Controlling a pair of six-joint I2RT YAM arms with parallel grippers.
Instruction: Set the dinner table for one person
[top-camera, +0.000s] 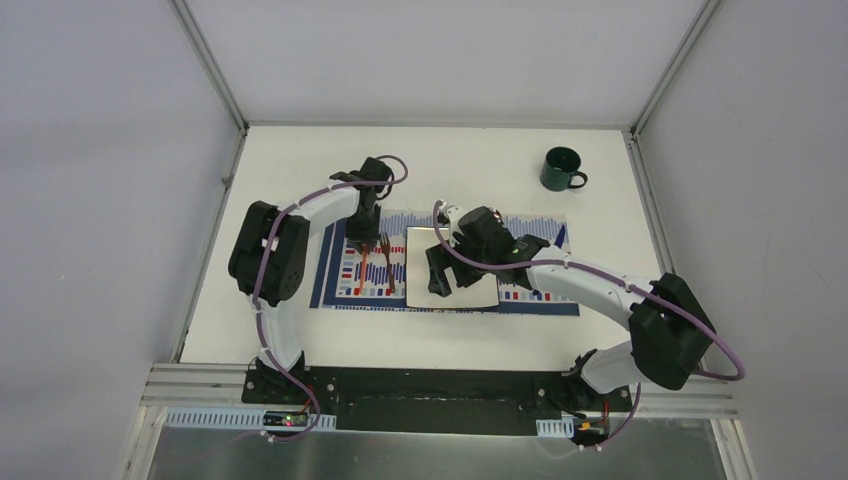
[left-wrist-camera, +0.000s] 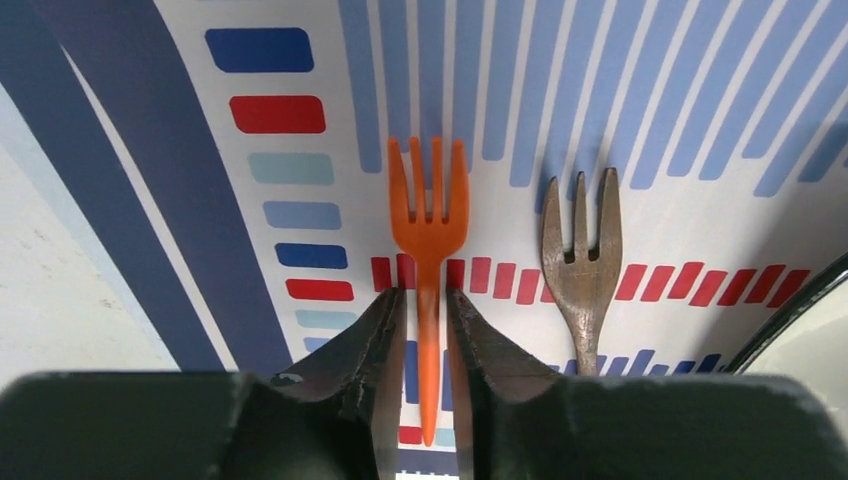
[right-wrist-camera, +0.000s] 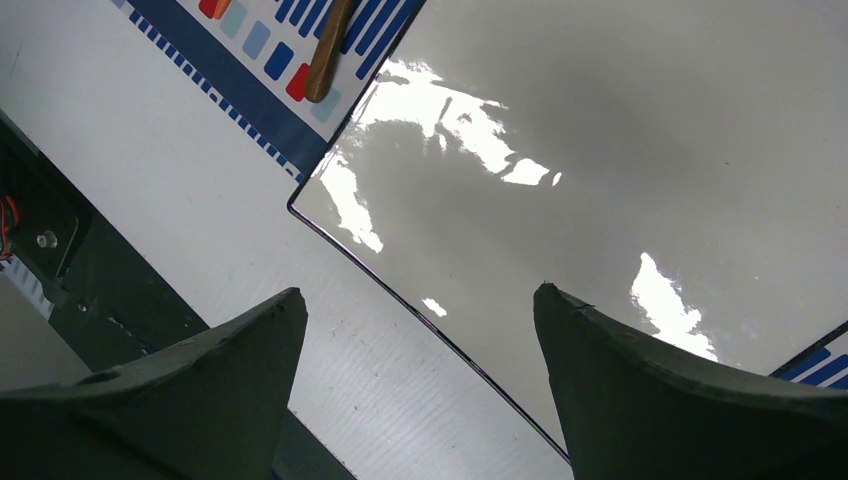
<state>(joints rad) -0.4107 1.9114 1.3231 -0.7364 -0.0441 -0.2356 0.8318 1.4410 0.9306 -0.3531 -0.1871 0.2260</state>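
Observation:
The dinner table (top-camera: 300, 170) carries a striped placemat (top-camera: 540, 225) with a square white plate (top-camera: 418, 245) on it. Left of the plate an orange fork (left-wrist-camera: 428, 215) and a brown wooden fork (left-wrist-camera: 581, 260) lie side by side on the mat, tines pointing away. My left gripper (left-wrist-camera: 427, 295) straddles the orange fork's handle, with a thin gap showing on each side, so it is narrowly open. My right gripper (right-wrist-camera: 420, 295) hangs wide open over the plate's (right-wrist-camera: 560, 140) near-left edge and holds nothing.
A dark green mug (top-camera: 562, 168) stands on the table at the back right, off the mat. The black base rail (right-wrist-camera: 60, 260) runs along the table's near edge. The plate's rim (left-wrist-camera: 815, 350) lies just right of the wooden fork.

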